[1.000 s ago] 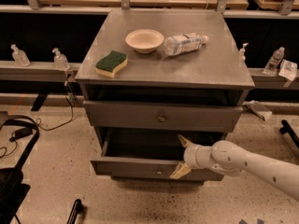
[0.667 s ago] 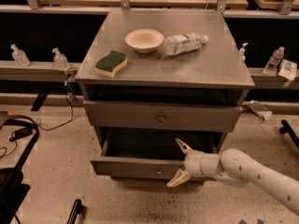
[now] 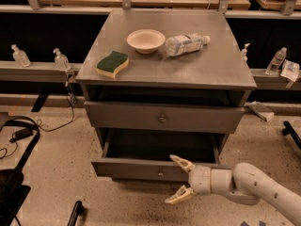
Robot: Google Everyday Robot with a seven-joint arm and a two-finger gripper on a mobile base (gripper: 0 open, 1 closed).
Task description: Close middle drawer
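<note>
Gripper (image 3: 169,179) is open, fingers splayed wide, sitting right at the front panel of the middle drawer, just right of its little knob. What changed over the last second: it was lower down, with the fingers around the top edge of the panel, and now it has moved up and out a bit. The upper finger shows over the panel's top lip and the lower one hangs below its bottom edge. Can't honestly tell if it's touching the panel or just in front of it. The arm has risen too and comes in from the bottom right. The drawer itself hasn't budged as far as I can see. It's still pulled well out, dark inside showing, and the front sits about where it was. So my read is no closing has happened yet. This looks like repositioning to get squarely in front of the panel before a push straight back. The drawer above (image 3: 162,118) looks untouched. The bowl (image 3: 146,40), bottle (image 3: 186,44) and sponge (image 3: 113,63) on top haven't moved either. One risk I'd guess at: pushing off-centre could rack the drawer sideways.
</note>
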